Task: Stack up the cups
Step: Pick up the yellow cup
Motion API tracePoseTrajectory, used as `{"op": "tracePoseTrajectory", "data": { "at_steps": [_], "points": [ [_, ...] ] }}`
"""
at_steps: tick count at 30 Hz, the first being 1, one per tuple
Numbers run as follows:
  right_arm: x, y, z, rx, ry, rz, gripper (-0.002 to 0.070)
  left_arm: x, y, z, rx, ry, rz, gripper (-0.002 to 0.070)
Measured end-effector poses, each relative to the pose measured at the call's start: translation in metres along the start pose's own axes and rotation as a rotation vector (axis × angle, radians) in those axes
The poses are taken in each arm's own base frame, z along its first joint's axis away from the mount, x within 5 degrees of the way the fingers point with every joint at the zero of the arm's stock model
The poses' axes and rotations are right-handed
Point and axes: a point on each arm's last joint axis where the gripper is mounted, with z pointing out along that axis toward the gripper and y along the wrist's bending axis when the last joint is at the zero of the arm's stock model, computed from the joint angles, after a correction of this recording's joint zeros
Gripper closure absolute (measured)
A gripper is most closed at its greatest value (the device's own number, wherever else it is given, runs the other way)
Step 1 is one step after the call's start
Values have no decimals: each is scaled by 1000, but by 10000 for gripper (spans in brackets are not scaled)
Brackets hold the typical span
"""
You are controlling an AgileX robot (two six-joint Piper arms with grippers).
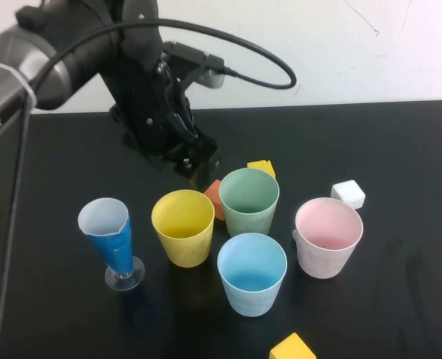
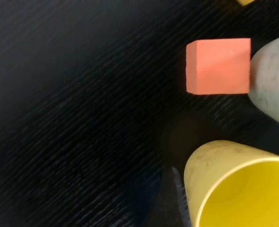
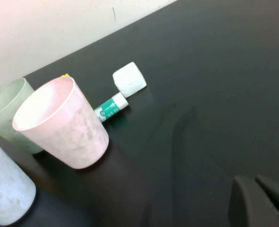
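Four tapered plastic tumblers stand upright and mouth-up in a loose cluster on the black, finely grained table (image 1: 400,149): the yellow cup (image 1: 183,226) at the left, the sage green cup (image 1: 249,200) just behind and to its right, the light blue cup (image 1: 252,273) nearest the robot, and the pink cup (image 1: 327,237) at the right. All are matte, thin-rimmed and like-sized; none is nested in another, and narrow gaps of dark tabletop separate them. An orange block (image 1: 214,199), a plain cube, sits wedged between the yellow and green cups, close to both. A yellow block (image 1: 262,168) lies just behind the green cup, a white block (image 1: 348,194) behind the pink cup, and another yellow block (image 1: 292,348) at the near edge. In the right wrist view a small green-and-white tube (image 3: 110,108) lies between the pink cup and the white block. Left of the yellow cup stands a narrow blue-and-white cone glass (image 1: 110,239) on a clear foot. The table lies open to the right and far behind. The left gripper (image 1: 194,166) hangs just behind the yellow cup, above the orange block, holding nothing; its fingers are hidden, so their spread cannot be told. The right gripper (image 3: 262,198) is closed and empty, low over bare table to the right of the pink cup.
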Motion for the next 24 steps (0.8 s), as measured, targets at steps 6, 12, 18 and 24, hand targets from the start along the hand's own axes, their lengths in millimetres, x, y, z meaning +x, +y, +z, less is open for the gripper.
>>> {"op": "tracePoseTrajectory", "data": {
  "at_steps": [6,12,18,24],
  "points": [
    [0,0,0,0,0,0,679,-2,2,12,2,27,-3,150],
    [0,0,0,0,0,0,679,-2,4,14,10,28,-15,150],
    [0,0,0,0,0,0,679,0,17,12,39,17,-66,150],
    [0,0,0,0,2,0,679,4,19,19,39,41,-76,150]
  ]
}}
